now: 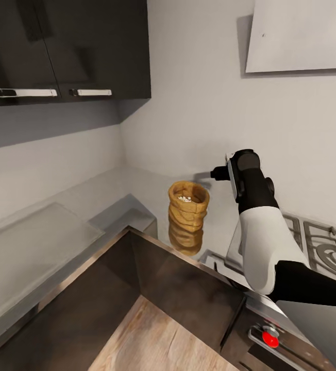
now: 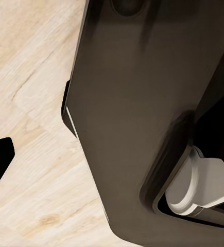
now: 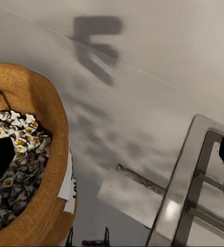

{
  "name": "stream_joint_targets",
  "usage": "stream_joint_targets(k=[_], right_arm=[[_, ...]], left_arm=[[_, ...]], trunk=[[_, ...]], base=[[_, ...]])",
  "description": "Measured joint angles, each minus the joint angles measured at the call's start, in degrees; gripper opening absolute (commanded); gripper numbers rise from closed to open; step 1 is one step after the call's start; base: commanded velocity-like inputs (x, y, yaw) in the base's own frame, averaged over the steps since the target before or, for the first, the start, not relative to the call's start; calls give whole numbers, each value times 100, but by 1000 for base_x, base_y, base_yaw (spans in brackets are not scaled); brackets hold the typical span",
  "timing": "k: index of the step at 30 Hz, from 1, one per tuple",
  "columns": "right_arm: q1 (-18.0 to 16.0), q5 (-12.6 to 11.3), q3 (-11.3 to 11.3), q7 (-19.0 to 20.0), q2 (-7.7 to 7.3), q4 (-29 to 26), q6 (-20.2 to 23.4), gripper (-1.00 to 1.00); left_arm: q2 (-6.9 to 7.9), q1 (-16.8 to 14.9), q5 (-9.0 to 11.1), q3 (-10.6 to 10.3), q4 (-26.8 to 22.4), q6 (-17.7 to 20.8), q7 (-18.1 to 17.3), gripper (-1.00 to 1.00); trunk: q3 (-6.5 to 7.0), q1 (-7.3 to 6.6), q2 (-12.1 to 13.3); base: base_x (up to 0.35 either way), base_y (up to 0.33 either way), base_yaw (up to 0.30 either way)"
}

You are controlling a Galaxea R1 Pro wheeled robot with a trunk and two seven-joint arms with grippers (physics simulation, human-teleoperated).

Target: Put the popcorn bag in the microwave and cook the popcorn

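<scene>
The bag (image 1: 188,215) stands upright on the grey table (image 1: 49,242) at the centre of the head view, in the inner corner, with popcorn (image 1: 184,198) heaped inside. The right pincer (image 1: 218,173) hangs just beside the bag's rim, to its upper right, with one finger over the popcorn; whether its fingers are apart or together cannot be told. A hob (image 1: 322,247) lies at the right edge.

In the right wrist view the bag (image 3: 37,154) sits at lower left.

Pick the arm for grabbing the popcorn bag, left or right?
Right. Its gripper is raised beside the popcorn bag on the countertop, and the right wrist view shows the bag's rim close by. The left wrist view faces floor planks and a dark panel.
</scene>
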Motion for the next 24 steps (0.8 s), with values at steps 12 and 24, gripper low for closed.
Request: stream_joint_targets(k=[12,24], right_arm=[[0,-12,8,-150,1,265,0,100],[0,-31,6,-150,1,890,1,100]], left_arm=[[0,-5,-3,0,0,0,0,100],[4,-4,-9,-12,0,0,0,100]], trunk=[[0,-1,-1],[0,-1,-1]], base=[[10,7,0],[60,51,0]])
